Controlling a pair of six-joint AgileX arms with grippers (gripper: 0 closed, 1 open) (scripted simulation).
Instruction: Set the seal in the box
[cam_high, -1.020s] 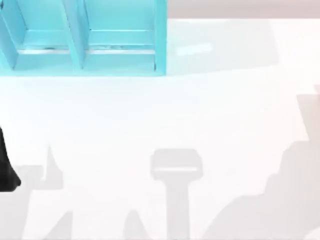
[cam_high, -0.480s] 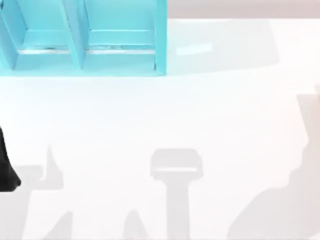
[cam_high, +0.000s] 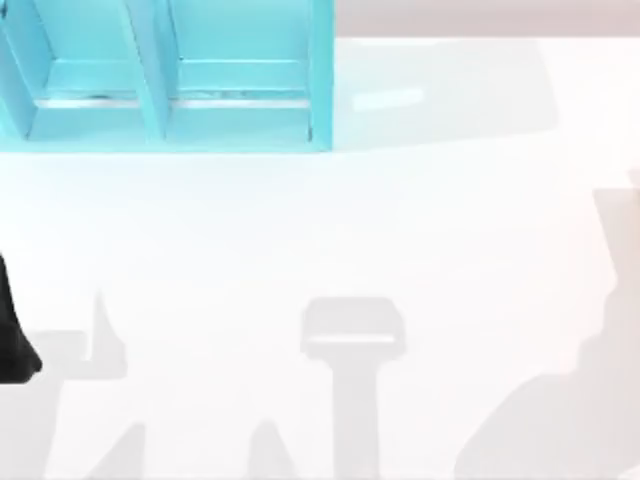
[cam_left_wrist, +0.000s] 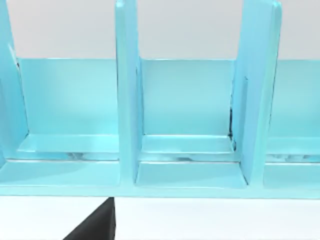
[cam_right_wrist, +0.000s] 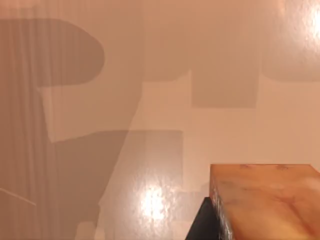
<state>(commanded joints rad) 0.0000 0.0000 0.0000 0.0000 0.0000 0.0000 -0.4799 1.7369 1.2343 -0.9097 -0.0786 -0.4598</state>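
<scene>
Against a dark finger (cam_right_wrist: 202, 222) of the right hand sits the seal (cam_right_wrist: 267, 200); grip state cannot be told.

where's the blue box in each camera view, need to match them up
Top view: the box fills the upper left corner, two compartments visible, on the white table.
Left wrist view: the box spans the picture, open compartments facing the camera, split by upright dividers.
Right wrist view: no box here; an orange-brown block, probably the seal, sits close to the lens.
Shared landmark: the divider between compartments, also in the left wrist view.
</scene>
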